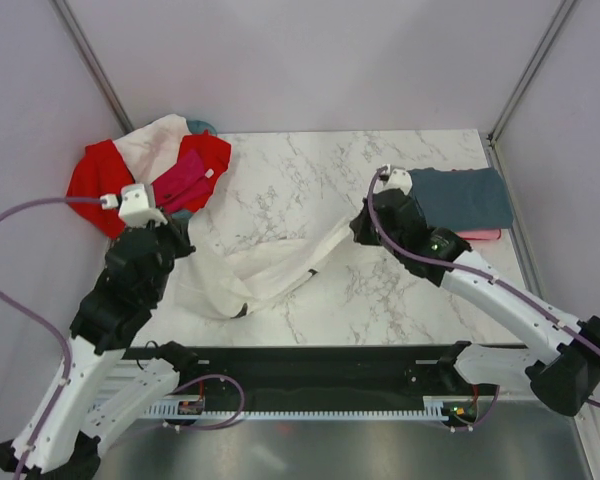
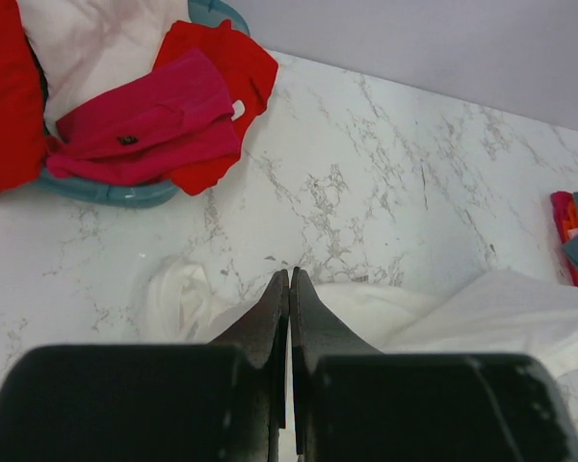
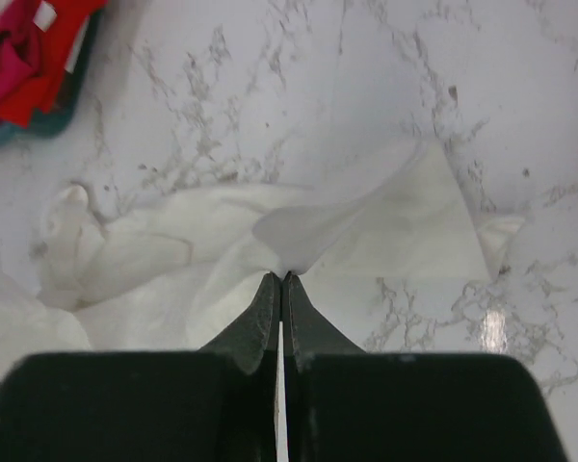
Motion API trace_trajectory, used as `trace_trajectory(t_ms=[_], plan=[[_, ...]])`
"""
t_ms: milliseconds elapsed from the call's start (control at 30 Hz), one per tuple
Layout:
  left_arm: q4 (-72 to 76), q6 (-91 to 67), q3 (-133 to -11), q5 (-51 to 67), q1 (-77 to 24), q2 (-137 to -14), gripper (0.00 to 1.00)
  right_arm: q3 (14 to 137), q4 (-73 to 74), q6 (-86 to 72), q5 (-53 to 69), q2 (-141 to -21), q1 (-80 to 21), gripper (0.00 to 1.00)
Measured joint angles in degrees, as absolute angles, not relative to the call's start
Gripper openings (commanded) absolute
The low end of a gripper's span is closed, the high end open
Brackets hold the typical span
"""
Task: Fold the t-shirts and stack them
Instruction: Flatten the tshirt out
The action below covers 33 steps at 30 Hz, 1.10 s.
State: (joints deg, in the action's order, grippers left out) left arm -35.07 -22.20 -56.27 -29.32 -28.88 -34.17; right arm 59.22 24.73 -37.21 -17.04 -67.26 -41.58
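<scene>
A white t-shirt [image 1: 270,262] hangs stretched between my two grippers over the marble table. My left gripper [image 1: 183,240] is shut on the shirt's left end; in the left wrist view its closed tips [image 2: 289,274] sit on the white cloth [image 2: 482,313]. My right gripper [image 1: 359,231] pinches the right end, where the fabric [image 3: 385,221] bunches at the shut tips [image 3: 282,277]. Red [image 1: 95,175], magenta [image 1: 183,178] and another white t-shirt [image 1: 155,140] are heaped at the back left. A folded slate grey-blue t-shirt [image 1: 465,197] lies on a coral pink one [image 1: 480,235] at the back right.
The round teal basket [image 2: 125,192] under the heap of shirts shows its rim in the left wrist view. Grey walls close the table on three sides. A black rail [image 1: 310,365] with the arm bases runs along the near edge.
</scene>
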Motion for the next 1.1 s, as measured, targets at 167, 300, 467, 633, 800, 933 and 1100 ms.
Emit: trace_trajectory(t_ms=[167,300,467,633,800,933,1100], plan=[[-37.91,-20.34,-74.35,-30.41,-28.86,-55.16,0.02,74.46,24.82,-35.18,-17.52,-73.1,-37.87,0.0],[-42.04,-20.08,-88.2,-31.48,-28.86,-64.25,0.02,83.99,25.36,-34.28,-15.84,-74.65,-34.44,0.0],[-41.56,-17.87,-102.76,-31.35,-28.86,-59.22,0.02,87.35,25.26,-34.22,-16.67,-67.44,-33.91,0.0],[-30.39,-15.51,-104.47,-28.58,-28.86,-43.48,0.02,82.56,20.78,-34.11,-17.72,-48.97,-33.91,0.0],[-19.16,-14.46,-110.63,-25.32,-28.86,-36.32,0.02,82.63,16.99,-34.04,-19.51,-35.66,-33.91,0.0],[-16.34,-14.02,-115.22,-24.75,-28.86,-40.75,0.02,84.77,17.06,-33.63,-20.4,-35.68,-33.91,0.0],[-16.45,-14.04,-113.01,-25.82,-28.86,-49.6,0.02,84.47,19.68,-33.63,-21.47,-38.85,-33.91,0.0]])
